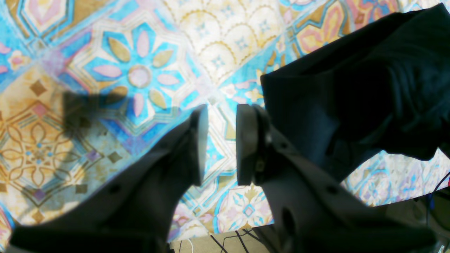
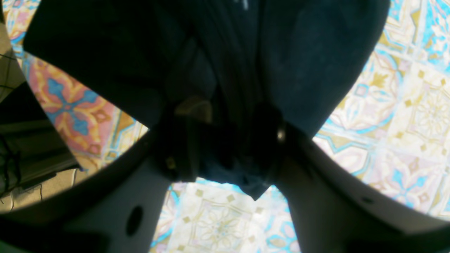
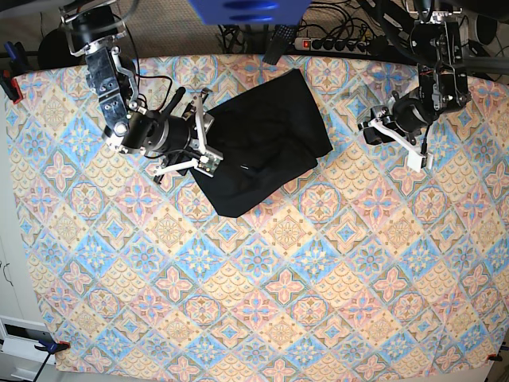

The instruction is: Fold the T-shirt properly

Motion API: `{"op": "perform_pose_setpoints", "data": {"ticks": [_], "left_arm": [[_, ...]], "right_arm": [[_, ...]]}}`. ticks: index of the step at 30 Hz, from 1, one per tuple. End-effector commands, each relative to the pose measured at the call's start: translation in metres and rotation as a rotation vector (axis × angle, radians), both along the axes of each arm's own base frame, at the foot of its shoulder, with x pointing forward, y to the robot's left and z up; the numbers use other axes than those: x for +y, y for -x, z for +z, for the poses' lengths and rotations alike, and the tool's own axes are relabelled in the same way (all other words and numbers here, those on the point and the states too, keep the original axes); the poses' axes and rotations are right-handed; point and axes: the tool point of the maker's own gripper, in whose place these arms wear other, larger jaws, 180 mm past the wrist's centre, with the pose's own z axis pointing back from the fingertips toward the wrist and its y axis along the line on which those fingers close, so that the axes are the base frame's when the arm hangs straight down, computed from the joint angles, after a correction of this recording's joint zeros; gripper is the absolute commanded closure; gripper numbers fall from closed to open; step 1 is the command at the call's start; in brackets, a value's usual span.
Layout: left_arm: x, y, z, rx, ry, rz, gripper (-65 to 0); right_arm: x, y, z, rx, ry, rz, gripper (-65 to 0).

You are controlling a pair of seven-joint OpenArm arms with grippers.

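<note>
The T-shirt [image 3: 266, 151] lies in the upper middle of the base view as an irregular, rumpled black shape on the bench [image 3: 262, 318], set at a slant and not yet neatly folded.

The right claw [image 2: 225, 147] sits at the shirt's left edge in the base view. Its wrist view shows dark cloth bunched between the fingers, but it has not yet closed on the T-shirt at that edge. The left claw [image 1: 218, 144] is at the upper right of the base view, well apart from the cloth. Its pads stand spread with only patterned tablecloth [image 1: 140, 70] showing in the gap, so it holds nothing.

The step in hand looks like a fold or a tidy of the left edge. To do it well, the right claw should pinch the edge and carry it low and straight across the shirt, keeping the layers together so none slips out. It should then let go only when the edge rests flat and lined up with the far side. The free claw could press on the opposite edge to stop the shirt sliding.

Counted: one T-shirt, one tablecloth, two claws.
</note>
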Motion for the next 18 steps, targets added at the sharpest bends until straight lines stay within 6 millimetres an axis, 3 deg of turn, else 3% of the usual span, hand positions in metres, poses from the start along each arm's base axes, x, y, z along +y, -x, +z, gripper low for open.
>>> {"op": "perform_pose_setpoints", "data": {"ticks": [1, 4, 11, 14, 18], "left_arm": [[0.003, -0.008, 0.010, -0.040, -0.007, -0.004, -13.6], [0.003, -0.008, 0.010, -0.041, -0.007, -0.004, -13.6], [0.002, -0.008, 0.010, -0.041, -0.004, -0.004, -13.6], [0.002, -0.008, 0.010, -0.041, -0.004, -0.004, -13.6], [0.002, -0.008, 0.010, -0.041, -0.004, -0.004, -13.6]], "right_arm": [[0.003, -0.009, 0.011, -0.038, -0.030, 0.001, -25.6], [0.002, -0.010, 0.010, -0.035, -0.028, -0.003, -25.5], [-0.003, -0.005, -0.013, 0.028, -0.049, -0.032, -25.2], [-0.003, -0.005, -0.014, 0.028, -0.057, -0.035, -19.2], [0.000, -0.007, -0.008, 0.012, -0.062, -0.029, -5.8]]}}
